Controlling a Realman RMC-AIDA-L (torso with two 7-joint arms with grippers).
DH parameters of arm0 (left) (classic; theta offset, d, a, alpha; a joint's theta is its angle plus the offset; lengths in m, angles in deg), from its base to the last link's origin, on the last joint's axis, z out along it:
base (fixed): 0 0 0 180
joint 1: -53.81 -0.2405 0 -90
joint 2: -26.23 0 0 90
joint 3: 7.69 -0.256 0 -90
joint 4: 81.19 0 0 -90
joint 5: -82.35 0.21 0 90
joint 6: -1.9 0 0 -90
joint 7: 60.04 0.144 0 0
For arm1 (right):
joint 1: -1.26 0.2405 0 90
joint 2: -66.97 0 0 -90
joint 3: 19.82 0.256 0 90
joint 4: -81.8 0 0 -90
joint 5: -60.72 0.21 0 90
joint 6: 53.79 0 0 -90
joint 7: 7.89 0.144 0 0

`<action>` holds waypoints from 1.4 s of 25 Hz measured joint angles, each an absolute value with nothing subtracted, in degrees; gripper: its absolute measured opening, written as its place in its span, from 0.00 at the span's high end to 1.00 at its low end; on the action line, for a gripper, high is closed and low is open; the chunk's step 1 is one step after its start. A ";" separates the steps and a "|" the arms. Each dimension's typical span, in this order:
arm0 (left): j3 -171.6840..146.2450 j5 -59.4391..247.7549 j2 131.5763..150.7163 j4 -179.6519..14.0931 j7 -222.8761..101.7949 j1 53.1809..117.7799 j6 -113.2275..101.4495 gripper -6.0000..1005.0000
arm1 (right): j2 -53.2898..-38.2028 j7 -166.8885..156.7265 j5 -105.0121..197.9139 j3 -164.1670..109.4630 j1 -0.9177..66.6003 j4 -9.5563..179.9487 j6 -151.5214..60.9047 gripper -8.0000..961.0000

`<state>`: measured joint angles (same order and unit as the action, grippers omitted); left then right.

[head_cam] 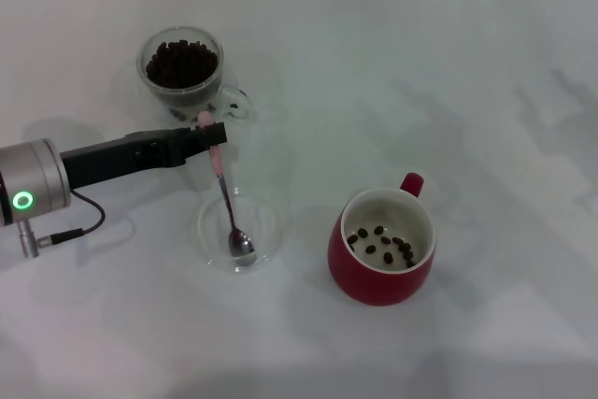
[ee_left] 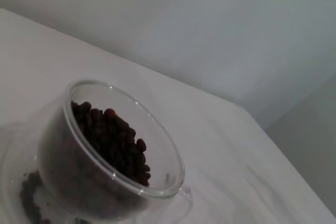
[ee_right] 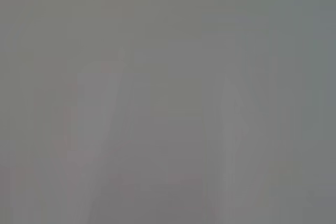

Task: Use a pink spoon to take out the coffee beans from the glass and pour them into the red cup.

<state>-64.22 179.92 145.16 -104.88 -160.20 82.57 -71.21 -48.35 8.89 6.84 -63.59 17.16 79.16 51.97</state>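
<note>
The glass (head_cam: 159, 81) stands at the back left, filled with dark coffee beans (head_cam: 181, 63). In the left wrist view the glass (ee_left: 68, 177) is close up, with the beans (ee_left: 113, 137) heaped inside. My left gripper (head_cam: 213, 134) reaches in from the left, just in front of the glass, and is shut on the pale handle of the pink spoon (head_cam: 219, 163). The spoon slants down, its silver bowl resting in a flat clear dish (head_cam: 207, 231). The red cup (head_cam: 374, 285) stands at the right front with several beans (head_cam: 383, 242) on its cream bottom. My right gripper is out of view.
The white table (head_cam: 467, 63) stretches around the objects. The red cup's handle (head_cam: 412, 181) points toward the back. The right wrist view shows only a blank grey surface.
</note>
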 joint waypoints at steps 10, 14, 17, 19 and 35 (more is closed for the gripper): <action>-64.20 180.17 144.97 -104.76 -160.08 81.61 -70.74 0.78 | -48.34 8.89 6.68 -63.60 16.97 78.99 52.33 0.36; -63.96 180.08 144.78 -105.26 -158.86 80.68 -70.67 0.71 | -48.35 8.89 6.66 -63.71 16.90 78.99 52.66 0.36; -63.74 179.91 144.52 -106.56 -158.10 80.00 -70.86 0.63 | -48.35 8.96 6.66 -63.77 16.75 78.99 53.13 0.36; -63.75 179.90 144.44 -109.34 -157.52 78.64 -71.40 0.59 | -48.35 9.11 6.63 -63.79 16.65 78.99 53.56 0.36; -55.66 161.81 144.94 -123.25 -128.68 63.15 -79.23 0.47 | -48.25 9.23 7.39 -63.59 15.01 79.38 55.21 0.36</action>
<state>-55.66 161.81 144.94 -123.25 -128.68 63.15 -79.23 -48.25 9.23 7.39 -63.59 15.01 79.38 55.21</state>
